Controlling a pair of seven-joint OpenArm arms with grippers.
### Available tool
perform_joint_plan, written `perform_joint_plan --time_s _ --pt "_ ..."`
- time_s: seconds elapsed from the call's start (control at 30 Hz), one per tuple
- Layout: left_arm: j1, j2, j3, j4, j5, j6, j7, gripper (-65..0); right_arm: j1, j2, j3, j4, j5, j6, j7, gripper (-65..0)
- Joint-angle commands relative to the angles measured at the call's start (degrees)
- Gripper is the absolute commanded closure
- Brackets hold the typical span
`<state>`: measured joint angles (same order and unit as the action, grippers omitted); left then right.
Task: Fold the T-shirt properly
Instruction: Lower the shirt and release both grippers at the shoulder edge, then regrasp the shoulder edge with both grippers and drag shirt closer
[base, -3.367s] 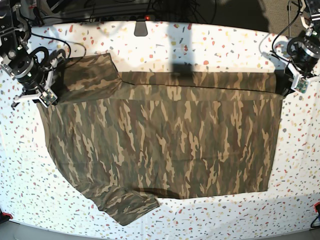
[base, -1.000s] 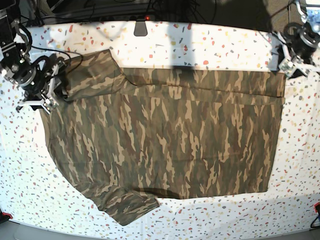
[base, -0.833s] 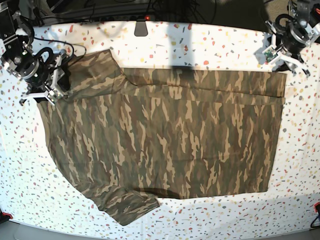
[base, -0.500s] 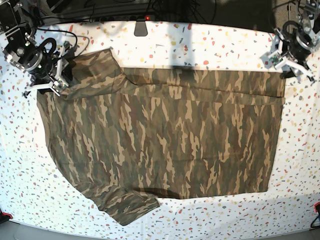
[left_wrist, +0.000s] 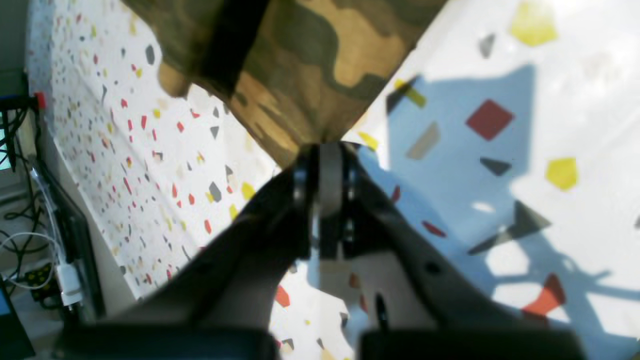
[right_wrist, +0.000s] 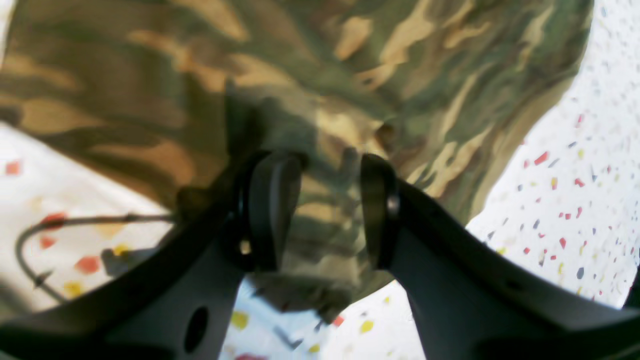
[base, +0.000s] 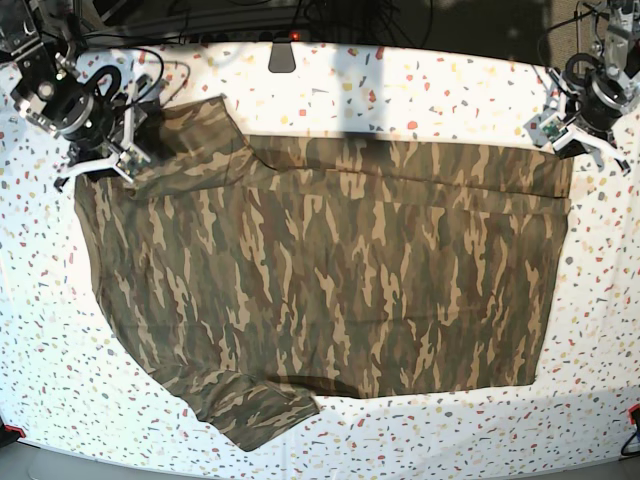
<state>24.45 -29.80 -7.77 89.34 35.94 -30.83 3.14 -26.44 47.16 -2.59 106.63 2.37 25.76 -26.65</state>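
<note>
T-shirt: camo cloth spread flat across the speckled table; fills the base view from 9 to 3 o'clock; one sleeve at 11 o'clock, the other at 7 o'clock; far long edge has a narrow strip turned over.
left gripper: at 2 o'clock in base view, on the hem corner; jaws pressed together, pinching the very tip of that corner; cloth fans away from the pinch; table bare on both sides.
right gripper: at 10 o'clock in base view, by the upper sleeve; fingers spread apart with cloth lying in the gap; not clamped.
step: likely securing both far corners before carrying the far edge over.
how to do well: right should bite deep into the sleeve fabric and close fully first; left's hold is shallow, may slip under tension; lift both evenly; keep the edge taut between arms; move together toward 6 o'clock; lay down without bunching.
</note>
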Motion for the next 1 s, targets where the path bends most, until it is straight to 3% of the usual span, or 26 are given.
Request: perform_joint_plan --time_s 0.0,0.17,0.43,0.7,0.83,0.97 --pt "0.04 -0.68 -0.31 0.33 0.09 -0.44 0.72 0.0 -0.48 1.09 0.79 1.55 -1.07 -0.48 0.07 -25.1" --pt "0.20 -0.37 -0.31 0.33 -0.20 -0.44 1.33 0.0 -4.94 1.09 0.79 5.40 -2.82 -0.50 -4.48 -25.1" --pt "0.15 -0.39 -0.31 0.33 -6.43 -0.44 1.29 0.0 -9.35 1.09 0.76 7.93 -5.51 -0.44 -14.49 -25.1" --pt "0.15 -0.39 -0.33 0.33 -6.43 -0.39 1.33 0.0 -9.75 1.05 0.76 2.71 -12.46 -0.55 -9.44 -25.1" --pt "0.13 -0.39 -0.33 0.33 -6.45 -0.37 1.29 0.0 -9.27 1.07 0.76 -0.44 -15.93 -4.09 -7.26 -25.1" --pt "0.15 -0.39 -0.33 0.33 -6.45 -0.37 1.31 0.0 -7.58 0.92 0.76 -2.99 -15.80 -4.35 -4.55 -25.1"
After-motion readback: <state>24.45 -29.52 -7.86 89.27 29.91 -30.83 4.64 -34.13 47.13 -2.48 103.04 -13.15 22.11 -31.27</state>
